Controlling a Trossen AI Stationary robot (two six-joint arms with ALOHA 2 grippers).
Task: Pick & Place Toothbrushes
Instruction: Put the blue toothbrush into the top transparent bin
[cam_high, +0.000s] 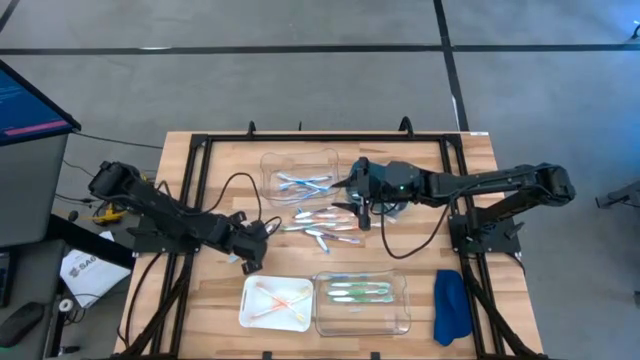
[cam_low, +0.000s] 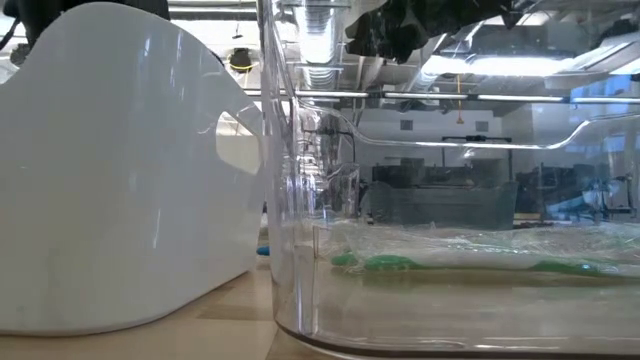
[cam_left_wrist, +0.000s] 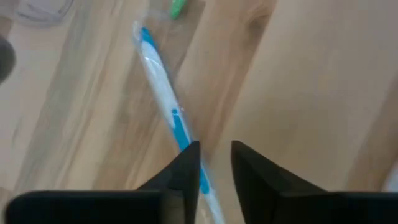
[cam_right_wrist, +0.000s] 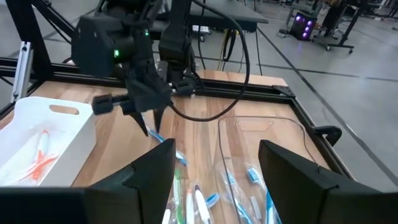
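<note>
High view: loose toothbrushes lie mid-table; the left gripper hovers beside them, the right gripper above them. Left wrist view: narrowly parted fingers straddle a blue-white brush. Right wrist view: wide-apart fingers, empty, over brushes.

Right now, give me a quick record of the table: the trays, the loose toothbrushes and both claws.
Left claw: slightly parted, gap empty, beside a blue-and-white toothbrush
Right claw: open, empty, above the loose pile
White tray: orange toothbrushes
Clear tray beside it: green toothbrushes
Other clear tray: blue toothbrushes
Blue cloth: right of the trays
</note>
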